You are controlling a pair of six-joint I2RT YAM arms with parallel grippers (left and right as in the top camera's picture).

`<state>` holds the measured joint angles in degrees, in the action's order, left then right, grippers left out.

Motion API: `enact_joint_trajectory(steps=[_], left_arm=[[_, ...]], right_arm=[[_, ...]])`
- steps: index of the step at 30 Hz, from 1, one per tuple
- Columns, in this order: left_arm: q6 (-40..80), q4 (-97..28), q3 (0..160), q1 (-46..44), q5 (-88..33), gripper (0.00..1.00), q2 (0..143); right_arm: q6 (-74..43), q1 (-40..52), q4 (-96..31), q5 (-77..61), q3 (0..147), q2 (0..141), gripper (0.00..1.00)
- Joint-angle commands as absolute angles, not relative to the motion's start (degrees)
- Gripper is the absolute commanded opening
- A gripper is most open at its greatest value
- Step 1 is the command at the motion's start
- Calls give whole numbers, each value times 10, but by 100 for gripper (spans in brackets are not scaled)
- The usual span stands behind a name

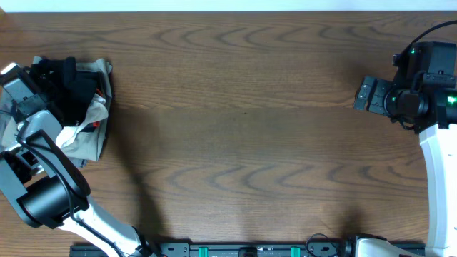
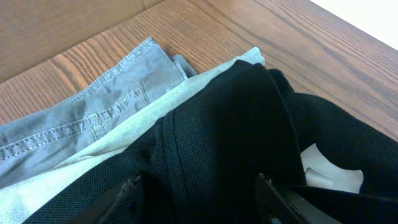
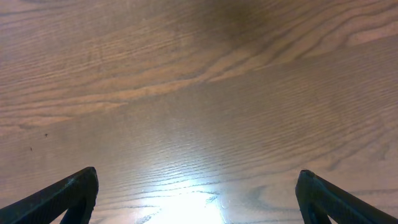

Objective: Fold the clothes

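Under left hand (image 2: 199, 200), black T-shirt (image 2: 230, 124)

Left arm (image 1: 43, 189) is hiding most of the pile (image 1: 94, 141) at the desk's left edge. Black T-shirt (image 2: 230, 124) is running off the wrist view's bottom.

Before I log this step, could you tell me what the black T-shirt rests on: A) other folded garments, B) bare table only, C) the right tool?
A: the left wrist view shows the black T-shirt lying on a pale garment, itself on a grey stitched garment.
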<state>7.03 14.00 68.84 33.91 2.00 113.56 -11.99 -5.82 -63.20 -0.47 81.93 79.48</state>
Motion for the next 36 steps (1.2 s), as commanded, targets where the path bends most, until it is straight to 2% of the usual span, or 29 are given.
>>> enact_joint_trajectory(steps=[1, 2, 10, 13, 19, 30, 36], left_arm=[[64, 126, 682, 326, 17, 68, 1125], [64, 125, 682, 324, 17, 71, 1111], [65, 42, 682, 287, 17, 72, 927], [74, -5, 682, 274, 18, 72, 907], [89, -53, 682, 269, 17, 72, 954], [88, -12, 682, 250, -8, 72, 1164], [86, -15, 682, 249, -8, 72, 1142]], right_arm=[[-128, -60, -632, -7, 824, 795, 99], [-128, -60, -632, -7, 824, 795, 99], [-128, -60, -630, -7, 824, 795, 99], [-128, -60, -630, -7, 824, 795, 99], [-128, -60, -630, -7, 824, 795, 99], [-128, -60, -616, -7, 824, 795, 99], [-129, -60, -615, -7, 824, 795, 99]])
